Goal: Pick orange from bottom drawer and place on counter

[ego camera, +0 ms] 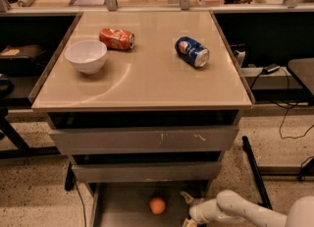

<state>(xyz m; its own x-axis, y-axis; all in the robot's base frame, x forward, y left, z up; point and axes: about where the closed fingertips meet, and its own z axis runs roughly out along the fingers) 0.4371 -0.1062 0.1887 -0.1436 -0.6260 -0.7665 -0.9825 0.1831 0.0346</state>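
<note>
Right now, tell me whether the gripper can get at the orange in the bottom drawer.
Probably yes: the gripper hangs open over the pulled-out bottom drawer, beside the orange, with nothing between them.

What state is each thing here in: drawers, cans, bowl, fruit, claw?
Small round orange fruit: loose on the drawer floor, not held.
Lowest grey metal drawer: pulled open.
Two upper grey drawers: shut.
Crushed red can: on its side.
Blue soda can: on its side.
White bowl: upright, apparently empty.
Glossy beige counter: bears bowl and cans.
Gripper: open, right of the orange, not touching.
</note>
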